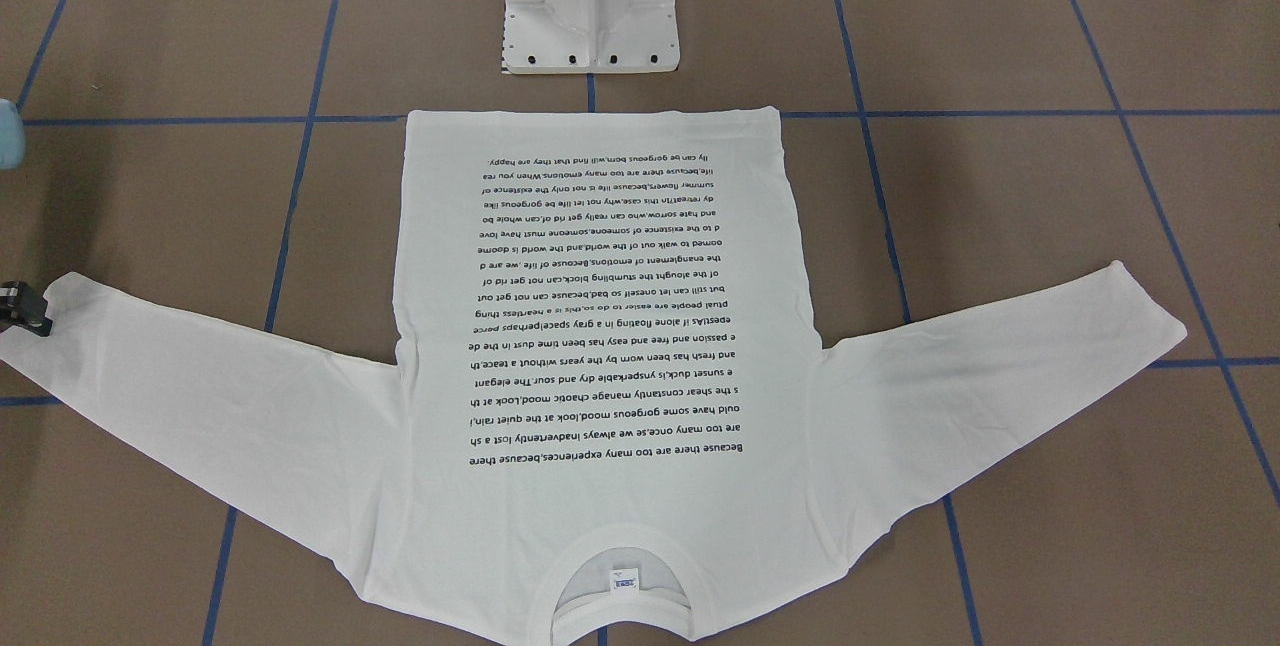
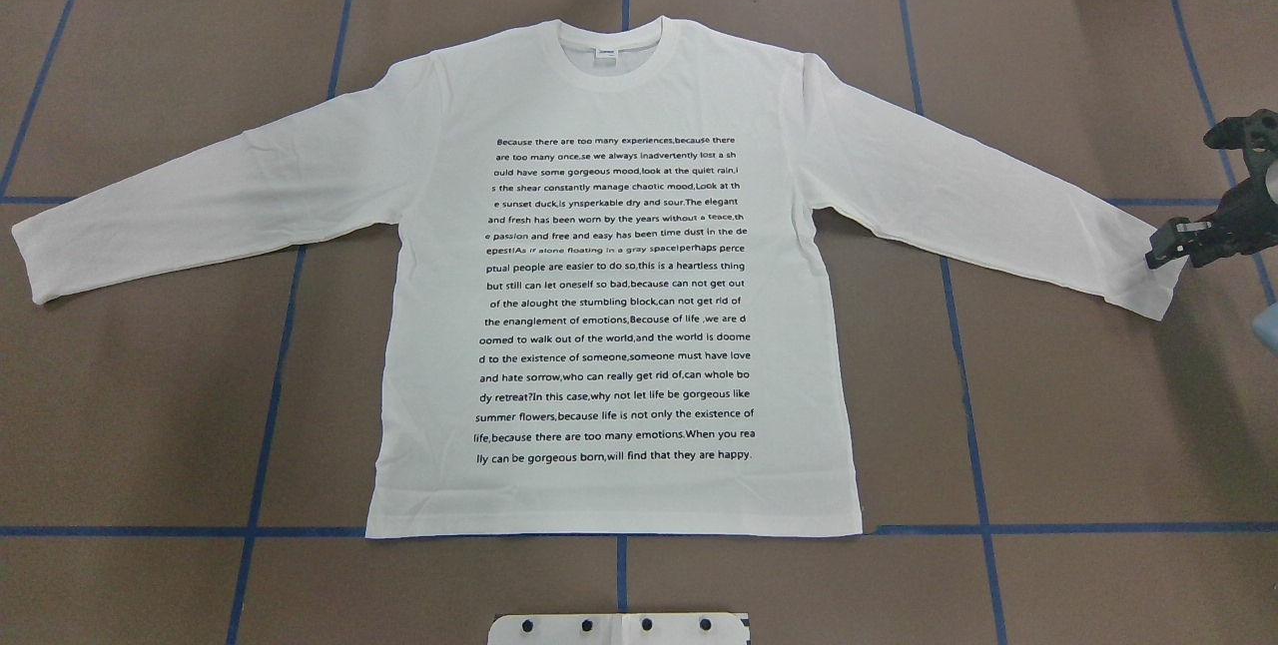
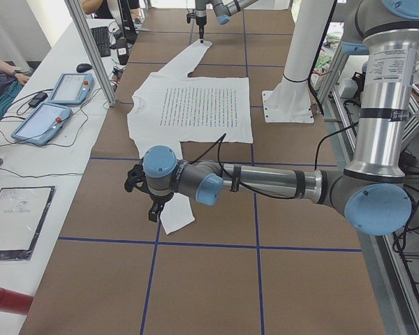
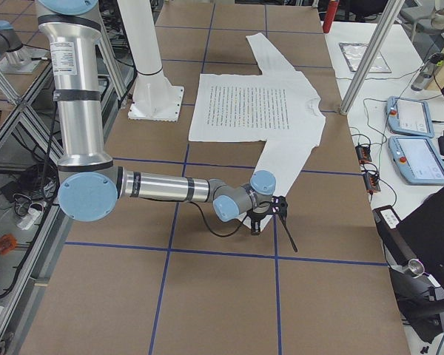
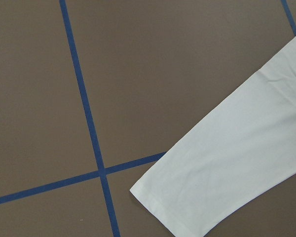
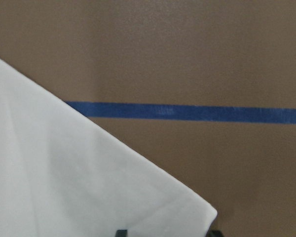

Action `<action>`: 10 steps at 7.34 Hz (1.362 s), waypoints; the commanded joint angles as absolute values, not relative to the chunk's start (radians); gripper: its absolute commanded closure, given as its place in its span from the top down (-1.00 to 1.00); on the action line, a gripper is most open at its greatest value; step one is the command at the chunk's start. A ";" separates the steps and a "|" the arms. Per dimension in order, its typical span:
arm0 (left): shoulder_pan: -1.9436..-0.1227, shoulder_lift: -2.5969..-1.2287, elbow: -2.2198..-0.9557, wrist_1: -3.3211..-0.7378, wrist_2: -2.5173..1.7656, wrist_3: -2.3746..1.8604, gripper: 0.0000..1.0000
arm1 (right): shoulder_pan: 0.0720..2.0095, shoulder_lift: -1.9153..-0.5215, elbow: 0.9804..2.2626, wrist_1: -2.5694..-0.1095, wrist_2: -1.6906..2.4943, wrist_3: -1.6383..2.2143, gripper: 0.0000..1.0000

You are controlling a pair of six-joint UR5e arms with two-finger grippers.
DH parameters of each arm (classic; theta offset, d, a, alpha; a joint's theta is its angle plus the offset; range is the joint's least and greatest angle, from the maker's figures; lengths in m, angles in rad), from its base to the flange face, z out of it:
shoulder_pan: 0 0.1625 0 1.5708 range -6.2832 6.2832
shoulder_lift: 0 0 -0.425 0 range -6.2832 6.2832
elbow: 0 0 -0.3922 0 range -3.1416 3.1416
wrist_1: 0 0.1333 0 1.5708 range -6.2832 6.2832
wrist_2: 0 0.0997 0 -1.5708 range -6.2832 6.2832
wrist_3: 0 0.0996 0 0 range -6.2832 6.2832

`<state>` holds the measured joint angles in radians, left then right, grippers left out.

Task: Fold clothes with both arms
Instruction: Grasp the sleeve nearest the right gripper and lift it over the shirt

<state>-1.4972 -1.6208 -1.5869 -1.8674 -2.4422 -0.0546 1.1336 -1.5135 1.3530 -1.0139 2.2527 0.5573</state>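
Note:
The white long-sleeved T-shirt (image 2: 614, 306) lies flat and face up on the brown table, text block showing, collar (image 2: 609, 51) away from the robot, both sleeves spread. My right gripper (image 2: 1170, 251) is low at the right sleeve's cuff (image 2: 1148, 276), jaws open; the right wrist view shows the cuff corner (image 6: 138, 197) between the fingertips. It also shows in the front-facing view (image 1: 30, 311). My left gripper (image 3: 151, 204) hangs above the left cuff (image 5: 187, 197). It shows only in the exterior left view, and its jaws are open.
The white pedestal base (image 1: 590, 16) stands just behind the shirt's hem. Blue tape lines (image 2: 280, 345) grid the table. Teach pendants (image 3: 56, 105) and a red cylinder (image 3: 7, 299) lie on the side bench beyond the collar.

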 commanded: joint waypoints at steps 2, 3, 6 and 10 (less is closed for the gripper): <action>-1.497 -1.623 -1.588 -1.873 -2.442 -0.055 1.00 | 1.134 -1.511 1.359 -1.014 2.287 0.561 -0.60; -1.497 -1.626 -1.585 -1.873 -2.442 -0.055 1.00 | 1.134 -1.506 1.365 -1.012 2.305 0.561 -0.93; -1.497 -1.628 -1.582 -1.873 -2.442 -0.057 1.00 | 1.143 -1.494 1.440 -1.011 2.328 0.563 -1.00; -1.497 -1.632 -1.580 -1.873 -2.442 -0.055 1.00 | 1.143 -1.297 1.525 -1.054 2.479 0.673 -1.00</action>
